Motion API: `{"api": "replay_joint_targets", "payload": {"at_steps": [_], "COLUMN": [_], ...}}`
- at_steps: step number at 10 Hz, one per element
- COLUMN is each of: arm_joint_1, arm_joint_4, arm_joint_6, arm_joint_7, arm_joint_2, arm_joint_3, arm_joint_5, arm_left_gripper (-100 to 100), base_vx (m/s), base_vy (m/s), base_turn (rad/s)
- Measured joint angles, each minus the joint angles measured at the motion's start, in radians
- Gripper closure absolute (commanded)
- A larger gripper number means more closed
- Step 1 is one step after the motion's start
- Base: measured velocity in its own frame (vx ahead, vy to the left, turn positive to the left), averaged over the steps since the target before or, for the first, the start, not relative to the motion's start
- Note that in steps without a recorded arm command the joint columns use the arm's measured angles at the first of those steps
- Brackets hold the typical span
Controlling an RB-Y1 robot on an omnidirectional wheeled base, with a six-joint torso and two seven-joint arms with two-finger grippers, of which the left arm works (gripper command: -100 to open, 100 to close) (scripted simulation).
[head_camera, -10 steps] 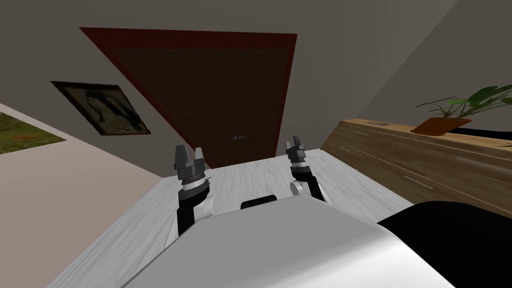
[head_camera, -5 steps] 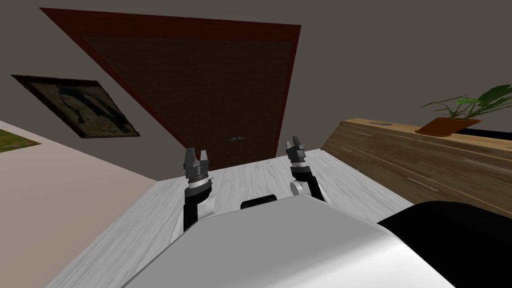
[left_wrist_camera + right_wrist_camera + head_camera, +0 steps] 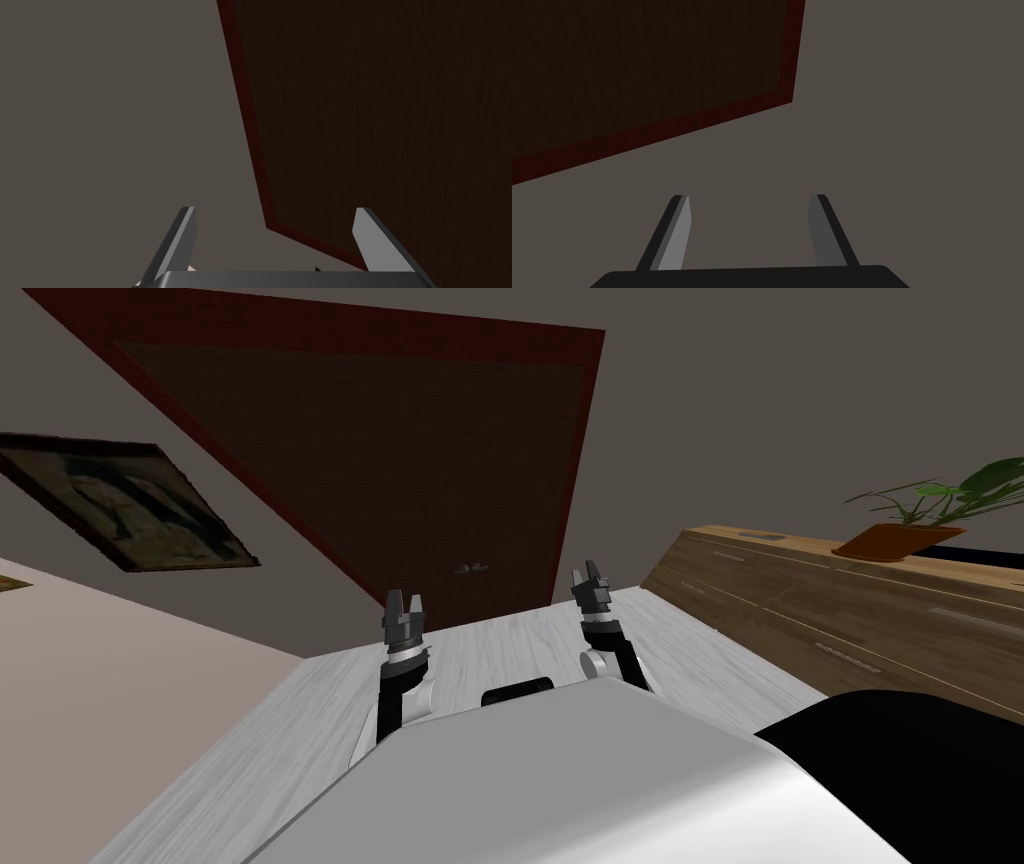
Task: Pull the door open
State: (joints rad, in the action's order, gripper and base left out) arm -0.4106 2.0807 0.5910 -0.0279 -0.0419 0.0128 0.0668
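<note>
Pale grey plank-grain floor underfoot, running up to the door wall. Nearest: left gripper and right gripper held up in front, thin blade fingers apart on both, gripping nothing.

Off to the right: long light-brown wooden sideboard, flat drawer fronts, carrying a green leafy plant in an orange-brown pot.

Further on: dark brown wood-grain door, flat slab, looks shut in its dark red frame, set in a plain matte grey wall. Small pale handle low on the door, between the two grippers in the head view, well apart from both; shape too small to tell. Dark framed picture left of the door.

Reads as approach and line-up, no contact yet. Next: need to close in, bring one gripper level with the handle, clamp across it, then pull back. Small target, so calls for careful alignment.
</note>
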Motion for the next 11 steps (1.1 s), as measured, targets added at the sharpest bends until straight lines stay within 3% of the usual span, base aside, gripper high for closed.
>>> {"api": "replay_joint_targets", "payload": {"at_steps": [6,11], "arm_joint_1": [0.028,0.061], "arm_joint_4": [-0.15,-0.288], "arm_joint_6": [0.027,0.046], "arm_joint_7": [0.031,0.051], "arm_joint_2": [-0.034,-0.051], "arm_joint_3": [0.022,0.033], "arm_joint_5": [-0.02,-0.032], "arm_left_gripper": [-100,-100], "base_vx": [0.1,0.097], "base_vy": [0.013,0.007], "base_turn": [-0.038,-0.043]}}
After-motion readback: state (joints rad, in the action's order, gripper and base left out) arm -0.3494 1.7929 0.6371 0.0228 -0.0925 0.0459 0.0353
